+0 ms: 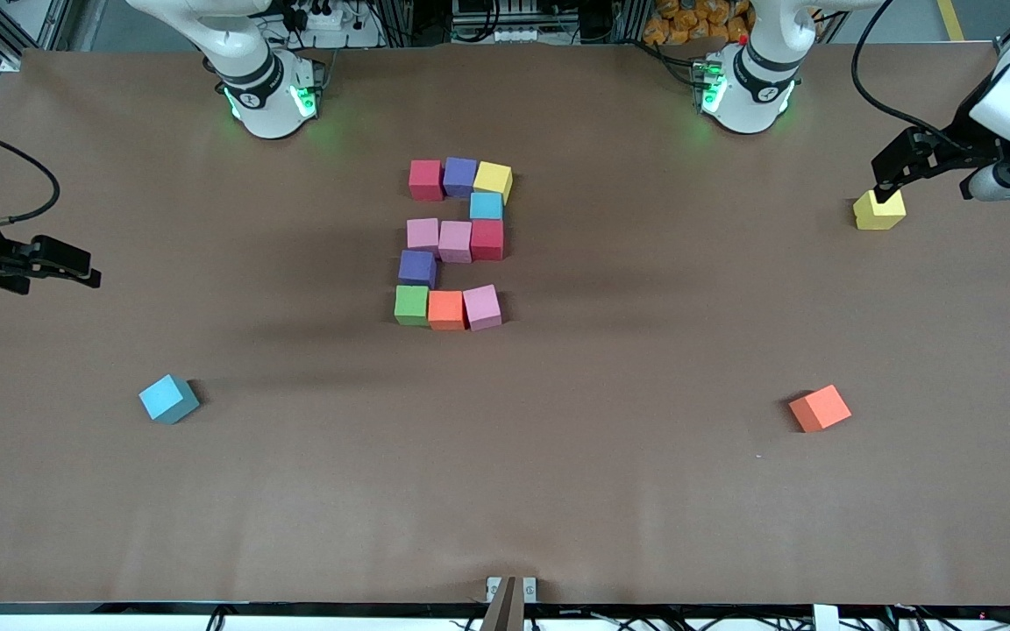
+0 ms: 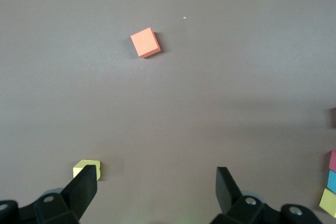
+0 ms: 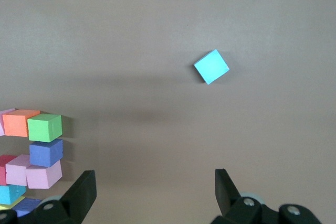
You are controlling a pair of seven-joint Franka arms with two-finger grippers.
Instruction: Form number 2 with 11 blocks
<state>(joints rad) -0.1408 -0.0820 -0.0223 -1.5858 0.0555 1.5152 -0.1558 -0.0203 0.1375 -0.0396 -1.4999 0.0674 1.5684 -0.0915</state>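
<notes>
Several blocks lie packed together mid-table in the shape of a 2. Its top row is red (image 1: 425,179), purple (image 1: 460,176) and yellow (image 1: 493,180), and its bottom row is green (image 1: 411,304), orange (image 1: 446,309) and pink (image 1: 482,307). The green (image 3: 44,127) and orange (image 3: 21,123) ones also show in the right wrist view. My left gripper (image 1: 895,173) (image 2: 157,170) hangs open and empty at the left arm's end of the table. My right gripper (image 1: 84,268) (image 3: 155,173) hangs open and empty at the right arm's end.
Three loose blocks lie apart from the figure. A yellow one (image 1: 878,210) (image 2: 86,169) sits under one left fingertip, which partly hides it. An orange one (image 1: 820,407) (image 2: 145,42) lies nearer the front camera. A light blue one (image 1: 168,398) (image 3: 211,66) lies toward the right arm's end.
</notes>
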